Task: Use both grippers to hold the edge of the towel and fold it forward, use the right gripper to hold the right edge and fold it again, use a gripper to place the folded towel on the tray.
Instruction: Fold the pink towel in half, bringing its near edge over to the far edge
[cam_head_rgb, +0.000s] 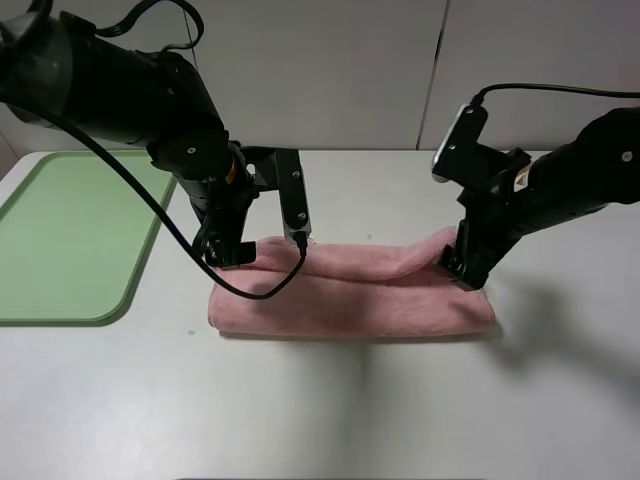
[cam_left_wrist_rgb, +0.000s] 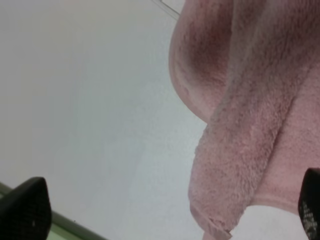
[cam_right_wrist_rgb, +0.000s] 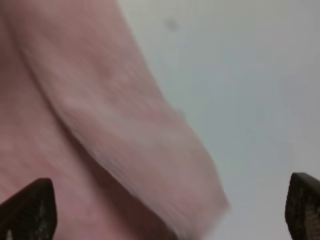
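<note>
Bulky black arms (cam_head_rgb: 120, 85) with looping black cables (cam_head_rgb: 150, 200).

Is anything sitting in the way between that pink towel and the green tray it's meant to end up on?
Nothing visible: only bare table lies between the towel's left end and the tray's right rim.

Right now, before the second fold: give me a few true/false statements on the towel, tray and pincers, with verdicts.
1. The towel lies on the table, folded into a long strip. True.
2. The towel sits on the tray. False: the tray lies apart from it, toward the left arm's side.
3. The left pincer is shut on the towel's hem. False: its jaws stand open at the towel's left end.
4. The right pincer is open at the towel's right end. True.
5. The tray is blue. False: it is pale green.
</note>
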